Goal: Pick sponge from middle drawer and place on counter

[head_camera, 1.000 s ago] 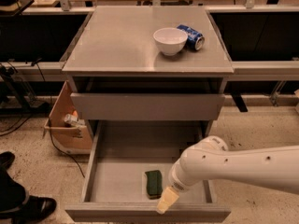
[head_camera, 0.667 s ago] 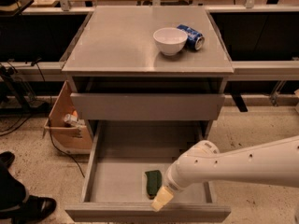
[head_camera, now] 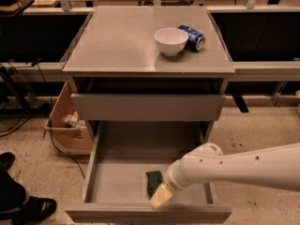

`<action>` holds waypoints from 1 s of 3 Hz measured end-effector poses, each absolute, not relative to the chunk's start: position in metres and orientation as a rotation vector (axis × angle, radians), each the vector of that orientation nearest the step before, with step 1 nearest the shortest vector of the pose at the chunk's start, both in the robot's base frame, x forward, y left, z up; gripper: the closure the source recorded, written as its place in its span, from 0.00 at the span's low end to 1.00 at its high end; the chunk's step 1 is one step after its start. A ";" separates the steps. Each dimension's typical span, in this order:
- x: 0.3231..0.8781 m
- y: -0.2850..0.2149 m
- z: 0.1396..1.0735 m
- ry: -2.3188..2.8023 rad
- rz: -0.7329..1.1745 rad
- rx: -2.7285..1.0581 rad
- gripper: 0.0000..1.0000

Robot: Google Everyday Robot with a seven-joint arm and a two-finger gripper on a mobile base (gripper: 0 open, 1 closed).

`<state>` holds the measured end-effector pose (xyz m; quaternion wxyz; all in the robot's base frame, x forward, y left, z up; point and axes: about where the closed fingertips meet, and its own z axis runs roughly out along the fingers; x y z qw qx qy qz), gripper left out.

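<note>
One sponge [head_camera: 153, 182], only one, showing dark green. Lies on the floor of the middle drawer [head_camera: 117, 187], right of centre and close to the front wall. Pulled fully open, that drawer, and holding nothing but the sponge.

One claw [head_camera: 161, 196], pale and blunt, down inside the drawer at the sponge's lower right corner. Overlaps that corner from this view; cannot tell whether touching or just above. Cannot tell either whether spread or pressed together, with only one pale tip on show. Behind it, one white arm [head_camera: 243, 168], reaching in from the right edge across the drawer's right wall.

Against a second ago: sponge in the same spot, not lifted. Claw a shade further left and slightly higher in view, closer over the sponge's corner. Arm's rounded joint about where it was.

Above the open drawer, one more grey drawer front [head_camera: 148, 107], shut. So two drawers counted. Over that, a dark open slot, then the table [head_camera: 117, 41], grey and slightly glossy.

On the table, two things: one white bowl [head_camera: 170, 40], upright, and one blue can [head_camera: 192, 36] on its side, just behind and right of the bowl. Both unmoved since the earlier views.

Left of the cabinet, one cardboard box [head_camera: 63, 125] on the floor. Two dark shoes at bottom left [head_camera: 7, 159] [head_camera: 33, 209].
</note>
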<state>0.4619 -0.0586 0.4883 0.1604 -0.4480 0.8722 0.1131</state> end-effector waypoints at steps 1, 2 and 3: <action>0.480 -0.041 0.487 2.458 0.432 -1.190 0.00; 0.511 -0.024 0.476 2.476 0.520 -1.057 0.00; 0.527 -0.024 0.457 2.498 0.443 -0.996 0.00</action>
